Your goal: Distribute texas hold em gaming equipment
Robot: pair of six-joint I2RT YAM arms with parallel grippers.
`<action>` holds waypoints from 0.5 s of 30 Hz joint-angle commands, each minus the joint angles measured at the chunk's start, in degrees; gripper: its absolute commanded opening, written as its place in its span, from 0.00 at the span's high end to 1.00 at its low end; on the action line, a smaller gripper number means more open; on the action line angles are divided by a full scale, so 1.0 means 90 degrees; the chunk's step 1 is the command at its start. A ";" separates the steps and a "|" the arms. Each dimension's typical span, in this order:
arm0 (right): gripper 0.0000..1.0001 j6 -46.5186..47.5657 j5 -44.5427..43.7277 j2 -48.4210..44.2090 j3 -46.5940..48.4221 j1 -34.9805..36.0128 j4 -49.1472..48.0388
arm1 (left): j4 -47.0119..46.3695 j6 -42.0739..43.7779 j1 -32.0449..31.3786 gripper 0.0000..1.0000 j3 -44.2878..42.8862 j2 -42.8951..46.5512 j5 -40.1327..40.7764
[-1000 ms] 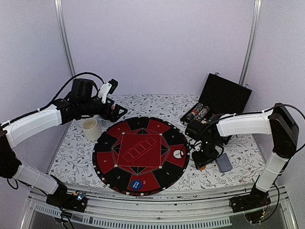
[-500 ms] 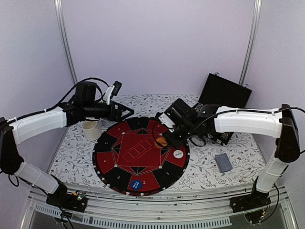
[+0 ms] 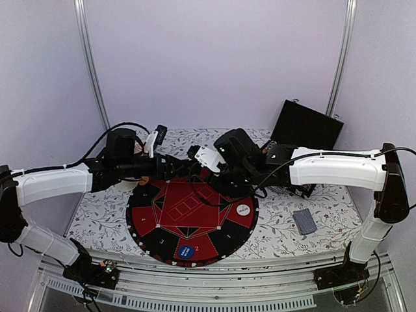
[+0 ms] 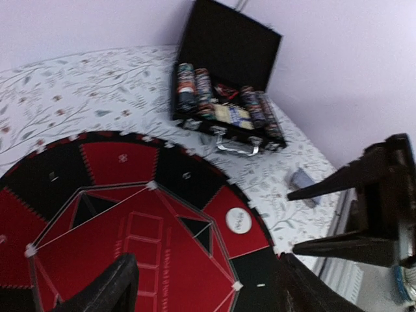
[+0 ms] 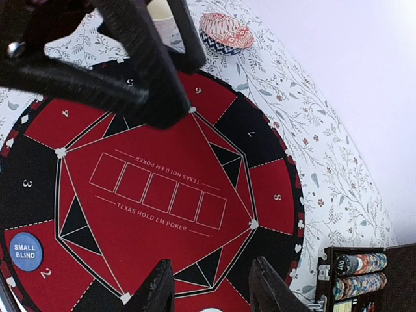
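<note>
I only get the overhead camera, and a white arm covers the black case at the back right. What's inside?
Observer: The case is open, with rows of striped poker chips standing in it.
Operator: And the blue disc on the round mat?
Observer: The right wrist camera reads SMALL BLIND on it.
Operator: Any writing in the middle?
Observer: Yes, TEXAS HOLD EM POKER, around a row of five boxes.

— Top view?
— High behind the arm bases, looking across the surface to the back wall.
— Wrist views?
— Both close over the round mat (image 3: 162, 237), sharing it and the chip case (image 3: 305, 130).
</note>
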State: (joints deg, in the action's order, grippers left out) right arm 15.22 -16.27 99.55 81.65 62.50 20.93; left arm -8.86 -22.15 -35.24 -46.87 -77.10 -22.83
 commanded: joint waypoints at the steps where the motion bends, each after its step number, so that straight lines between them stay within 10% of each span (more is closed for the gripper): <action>1: 0.57 -0.0356 0.0132 -0.0093 -0.0334 -0.0030 0.0014 | 0.1878 0.0063 0.0020 0.24 0.0009 0.0274 0.2451; 8: 0.55 -0.0939 0.0376 -0.0343 -0.0686 -0.0227 -0.0178 | 0.2732 0.0225 0.0594 0.14 -0.0331 -0.0522 0.3521; 15: 0.52 -0.1232 0.0434 -0.0672 -0.1172 -0.0499 -0.0132 | 0.2856 0.0493 0.1328 0.27 -0.1255 -0.2079 0.3736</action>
State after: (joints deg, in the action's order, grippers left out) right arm 6.72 -13.08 97.27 73.45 58.96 20.51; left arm 14.35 -19.77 -25.74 -54.02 -91.20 7.33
